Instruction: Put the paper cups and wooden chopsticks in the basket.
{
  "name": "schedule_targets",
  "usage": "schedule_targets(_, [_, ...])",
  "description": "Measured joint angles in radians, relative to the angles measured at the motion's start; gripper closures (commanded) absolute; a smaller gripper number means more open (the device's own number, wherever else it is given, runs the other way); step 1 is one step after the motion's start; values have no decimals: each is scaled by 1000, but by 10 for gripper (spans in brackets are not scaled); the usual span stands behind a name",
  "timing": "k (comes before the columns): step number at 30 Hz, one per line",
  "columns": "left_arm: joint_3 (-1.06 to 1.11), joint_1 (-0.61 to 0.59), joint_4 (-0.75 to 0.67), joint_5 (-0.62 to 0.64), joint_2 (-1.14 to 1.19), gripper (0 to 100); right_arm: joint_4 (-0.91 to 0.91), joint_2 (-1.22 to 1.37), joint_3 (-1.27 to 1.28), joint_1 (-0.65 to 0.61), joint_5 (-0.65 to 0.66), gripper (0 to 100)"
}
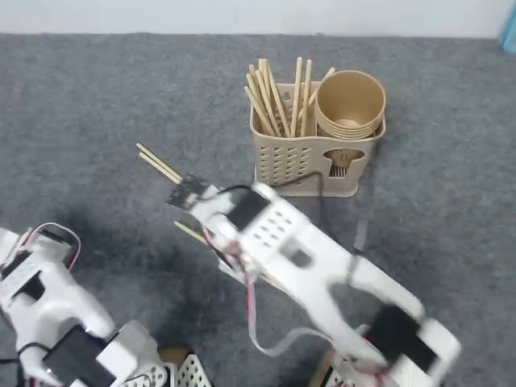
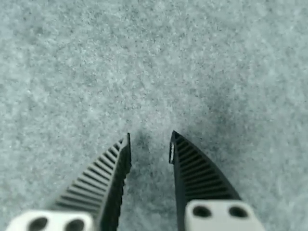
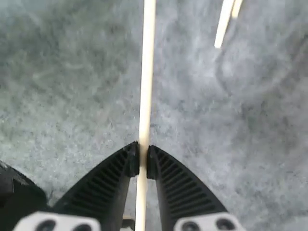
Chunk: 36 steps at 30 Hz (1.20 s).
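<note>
At the near left corner of the grey-covered table [image 1: 97,97] sat the left arm [image 1: 48,310]. Its wrist view showed the left claw [image 2: 149,139] standing moderately open, its ribbed black fingers [image 2: 113,173] parted over bare grey covering, with nothing between them.

Farther in, left of the table's middle, a loose pair of wooden chopsticks [image 1: 159,163] lay flat, side by side and slanted; their ends also showed in the right wrist view [image 3: 226,19].

The right arm [image 1: 306,258] stretched from the near edge toward the middle of the table. The right claw [image 3: 143,149] was pinched onto a single chopstick [image 3: 147,72]: the stick ran straight out from between the fingertips, with both pads pressed against its sides. In the high view, one end of this stick [image 1: 189,231] showed from under the arm, near the loose pair but apart from it.

Right of the middle, toward the far edge, stood the beige slotted basket [image 1: 294,161]. Its left compartment held a bundle of upright chopsticks [image 1: 278,97], fanned and leaning. Its right compartment held the stacked paper cups [image 1: 349,101], mouths up and rising above the rim.
</note>
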Motion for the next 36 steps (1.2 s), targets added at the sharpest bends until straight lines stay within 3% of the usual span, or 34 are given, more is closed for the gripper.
schedule_targets(4, [0, 0, 0, 0, 0, 874, -77, -236, 236, 107, 20, 991])
schedule_targets(10, [0, 0, 0, 0, 0, 874, -132, -373, 514, 341, 229, 977])
schedule_targets(17, [0, 0, 2, 0, 0, 874, -132, -381, 612, 508, 370, 781])
schedule_targets(22, [0, 0, 2, 0, 0, 874, -141, -391, 595, 503, 374, 848])
schedule_targets(27, [0, 0, 2, 0, 0, 874, -153, -391, 496, 397, 256, 882])
schedule_targets(32, [0, 0, 2, 0, 0, 874, -279, -391, 477, 245, 201, 882])
schedule_targets(36, [0, 0, 2, 0, 0, 874, -402, -341, 477, 230, 199, 882])
